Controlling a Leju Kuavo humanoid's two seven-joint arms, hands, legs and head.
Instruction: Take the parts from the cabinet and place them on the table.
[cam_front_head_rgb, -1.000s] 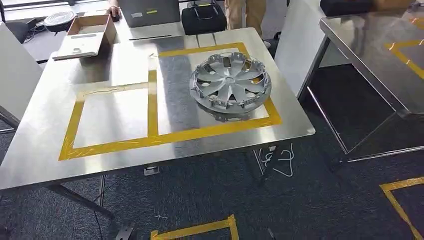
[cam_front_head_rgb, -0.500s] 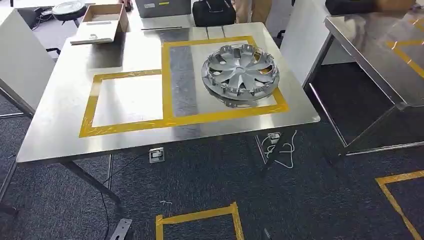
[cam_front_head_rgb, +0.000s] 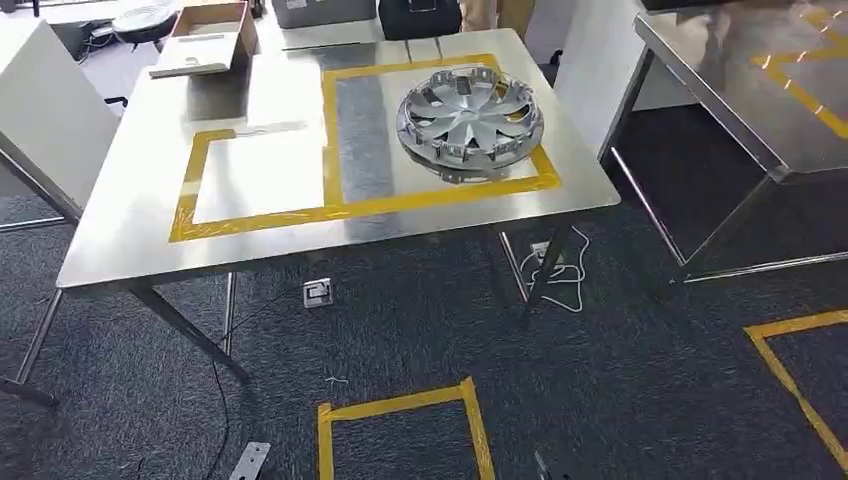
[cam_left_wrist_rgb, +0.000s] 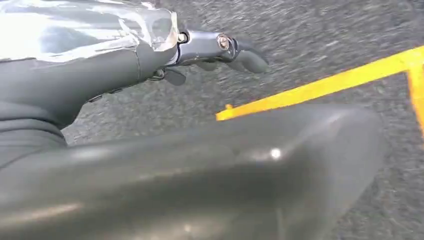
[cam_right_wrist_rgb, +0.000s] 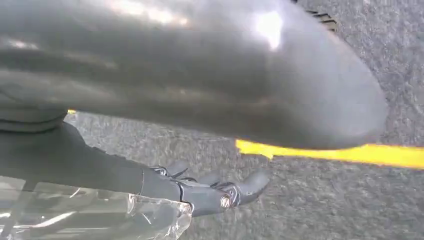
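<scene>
Left hand (cam_left_wrist_rgb: 220, 52) is hanging low over the floor (cam_left_wrist_rgb: 310, 35), fingers loosely extended, holding nothing. Right hand (cam_right_wrist_rgb: 220, 192) is doing likewise, empty.

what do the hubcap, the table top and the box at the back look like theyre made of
Hubcap: probably silver-painted plastic; matte grey spokes, moulded clips around the rim.
Table top: brushed metal, likely stainless steel; it gives soft, blurred reflections.
Box: probably wood or wood-look board, by its rigid reddish-brown walls.

Open brown drawer-like box (cam_front_head_rgb: 205, 38) at far table edge; white cable (cam_front_head_rgb: 562, 283) on carpet.
</scene>
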